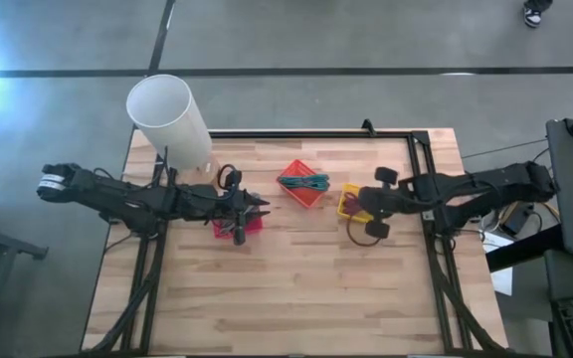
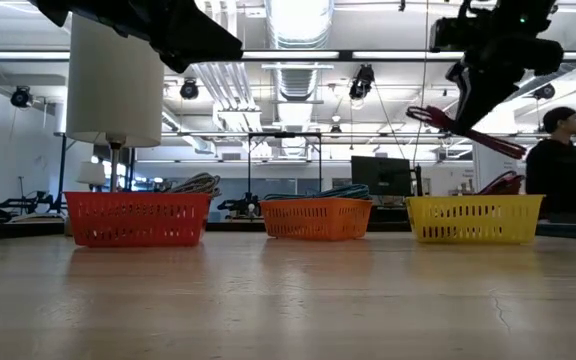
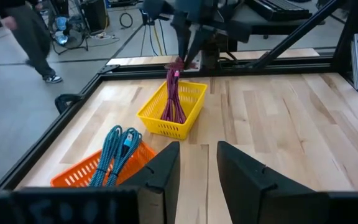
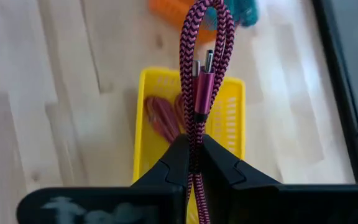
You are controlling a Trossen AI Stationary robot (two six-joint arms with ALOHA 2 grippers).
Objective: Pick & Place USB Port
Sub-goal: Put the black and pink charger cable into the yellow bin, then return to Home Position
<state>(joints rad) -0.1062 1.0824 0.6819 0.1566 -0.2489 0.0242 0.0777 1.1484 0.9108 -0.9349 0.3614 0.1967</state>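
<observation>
The right gripper (image 4: 193, 163) was clamped on a coiled pink/magenta braided USB cable (image 4: 202, 74), fingers (image 4: 174, 160) pinching the bundle w/ the metal plugs sticking out past the grip. In the high view that gripper (image 1: 358, 209) sat over the yellow basket (image 1: 347, 202) at the table's right-center; the low view showed the cable (image 2: 466, 130) held up in the air above the basket (image 2: 475, 219), tilted, not touching it. Right wrist view: more pink cables (image 4: 159, 118) were lying inside the yellow basket (image 4: 143, 93), directly under the held one. The left gripper (image 3: 197, 167) had its fingers (image 3: 164, 172) apart w/ nothing between them; in the high view it (image 1: 251, 214) hovered over the red basket (image 1: 250, 226) at left-center. An orange basket (image 1: 300, 194) w/ teal cables (image 1: 303, 182) stood between the red and yellow ones, roughly mid-table; left wrist view showed those teal cables (image 3: 114, 151) spilling over its rim (image 3: 73, 176). A white cylinder (image 1: 170, 120) stood at the table's (image 1: 296, 288) far left corner, behind the red basket; the low view showed it (image 2: 117, 85) on a thin post above that basket (image 2: 137, 218). A person (image 2: 562, 165) stood in the room beyond the yellow basket, the same person's legs (image 3: 31, 42) off the table edge in the left wrist view.
</observation>
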